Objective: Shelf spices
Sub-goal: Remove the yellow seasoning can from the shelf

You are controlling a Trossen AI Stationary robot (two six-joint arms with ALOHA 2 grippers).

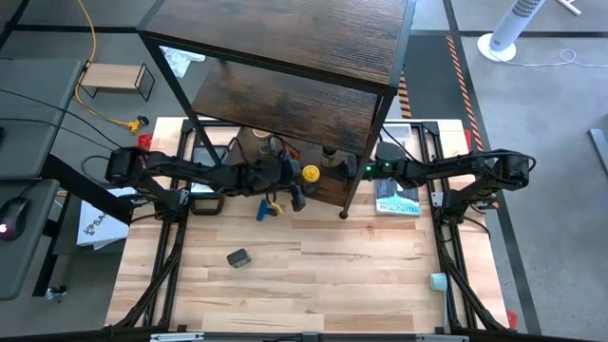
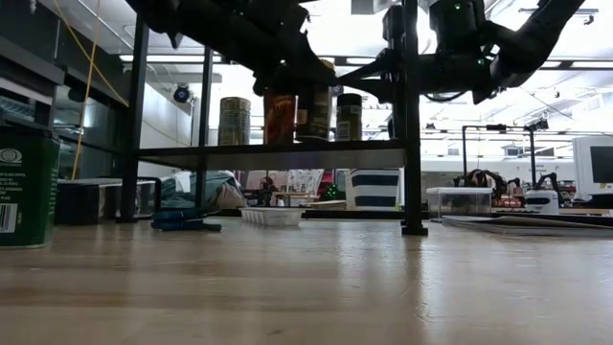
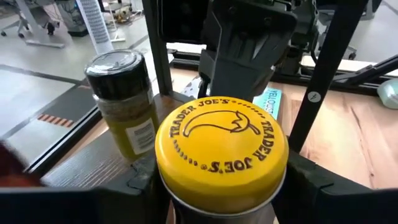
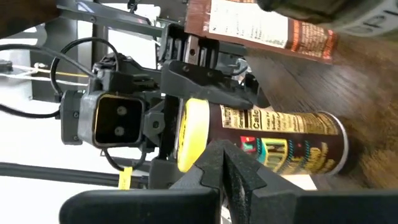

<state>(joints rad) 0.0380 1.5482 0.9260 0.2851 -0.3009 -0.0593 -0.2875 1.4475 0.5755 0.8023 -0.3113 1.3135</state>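
Pincer fingers of the left arm are clamped around the yellow-lidded jar, just below its lid, which is stood on the lowest board of the shelf. A black-lidded jar is seen just beside it. The right pincer is held together, empty, close to the same jar. The jar seems rigid and fairly light, though its weight is hard to judge; its smooth wall may be slippery, so the body under the lid is best gripped. A small dark green box is left on the tabletop.
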